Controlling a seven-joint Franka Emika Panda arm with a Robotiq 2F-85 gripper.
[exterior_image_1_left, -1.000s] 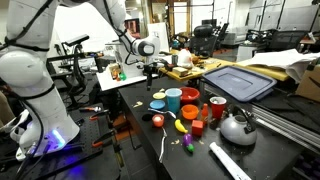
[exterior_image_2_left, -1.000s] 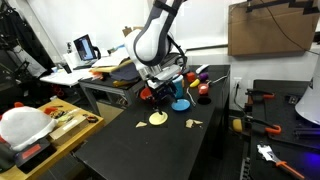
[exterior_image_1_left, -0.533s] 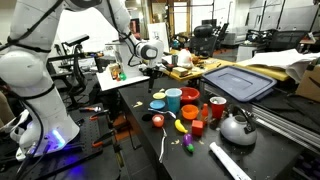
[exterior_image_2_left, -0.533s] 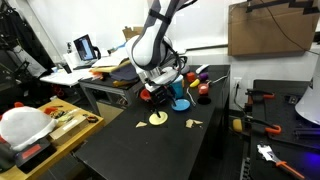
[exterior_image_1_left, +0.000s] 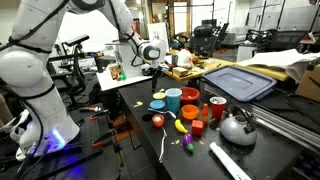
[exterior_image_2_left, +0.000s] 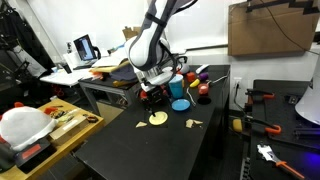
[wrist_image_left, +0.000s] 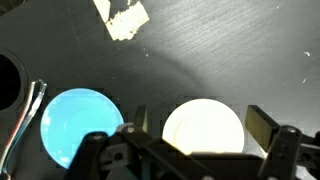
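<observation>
1. Arm pose. In both exterior views you see the arm (exterior_image_2_left: 150, 45) arch over from its base and fold down, so that the wrist points straight at the table (exterior_image_2_left: 150, 150). The pincer (exterior_image_2_left: 150, 92) hangs clear above the table surface and touches nothing.

2. Pincer state. In the wrist view the pincer (wrist_image_left: 201, 122) enters from 6 o'clock with its jaws spread wide. One of the fingers (wrist_image_left: 262, 125) stands at 3 o'clock of the pale yellow disc (wrist_image_left: 205, 140), the opposite one at 9 o'clock. The pincer holds nothing.

3. Location of the disc. The pale yellow disc lies flat on the table, framed between the spread jaws in the wrist view. In an exterior view you find it (exterior_image_2_left: 158, 118) just below the pincer, towards 5 o'clock.

4. Surroundings. A blue disc (wrist_image_left: 80, 125) lies at 9 o'clock of the pale yellow disc, near it and not touching. A paper scrap (wrist_image_left: 120, 18) lies at 11 o'clock, well apart. A thin metal utensil (wrist_image_left: 30, 110) runs past the blue disc at its 9 o'clock side.
</observation>
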